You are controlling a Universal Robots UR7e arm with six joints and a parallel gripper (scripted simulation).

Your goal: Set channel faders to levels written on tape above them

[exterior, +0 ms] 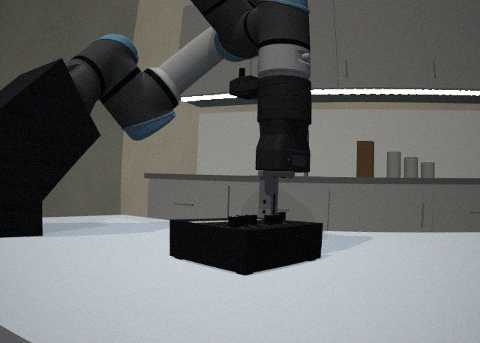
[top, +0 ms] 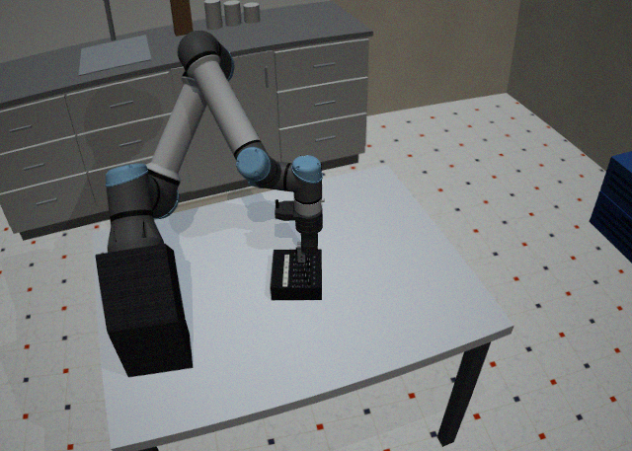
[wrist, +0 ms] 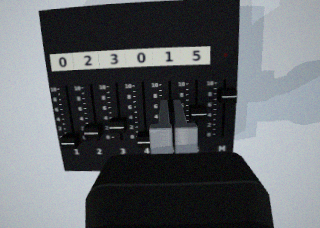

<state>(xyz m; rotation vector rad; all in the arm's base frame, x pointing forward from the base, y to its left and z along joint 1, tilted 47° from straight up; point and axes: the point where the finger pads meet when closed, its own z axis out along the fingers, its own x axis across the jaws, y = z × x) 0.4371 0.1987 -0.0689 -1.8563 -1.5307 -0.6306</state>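
The black lighting desk (wrist: 142, 83) stands on its feet on the table; it also shows in the top view (top: 296, 275) and the exterior view (exterior: 246, 244). Its tape (wrist: 130, 58) reads 0 2 3 0 1 5. The channel 1 cap (wrist: 67, 141) sits near 0, the channel 2 cap (wrist: 91, 132) near 2, the channel 3 cap (wrist: 116, 126) near 3, the channel 4 cap (wrist: 143, 137) near 0 and the channel 6 cap (wrist: 198, 113) near 5. The master cap (wrist: 228, 95) stands high. My gripper (wrist: 170, 112) is shut and empty, and hangs straight down over the channel 5 track, hiding that cap. Its tips (exterior: 268, 213) reach down among the caps.
The arm's black base block (top: 142, 308) stands at the table's left side. A kitchen counter with cabinets (top: 178, 94) runs behind the table. A blue crate stack (top: 614, 201) stands on the floor at the far right.
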